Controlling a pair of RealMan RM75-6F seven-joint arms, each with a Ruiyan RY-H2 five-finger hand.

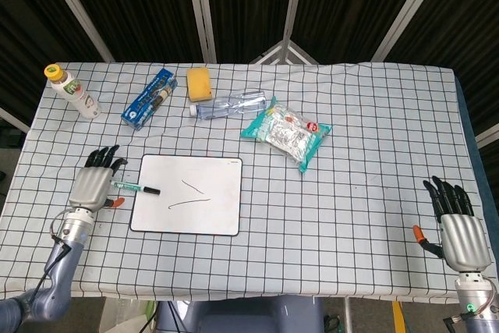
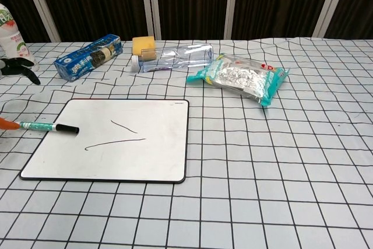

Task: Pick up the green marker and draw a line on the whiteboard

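Note:
The green marker (image 1: 134,187) with a black cap lies flat, its capped end over the left edge of the whiteboard (image 1: 210,212). In the chest view the marker (image 2: 45,126) points right onto the whiteboard (image 2: 145,155), which bears two black strokes. My left hand (image 1: 91,185) is moving above the table just left of the marker with its fingers stretched out and apart, its orange thumb tip (image 2: 3,122) beside the marker's rear end. At the table's front right corner my right hand (image 1: 458,233) hovers with fingers spread and nothing in it.
Along the back stand a white bottle (image 1: 72,91), a blue box (image 1: 149,97), a yellow sponge (image 1: 199,83), a clear plastic bottle (image 1: 231,104) on its side, and a teal snack bag (image 1: 285,132).

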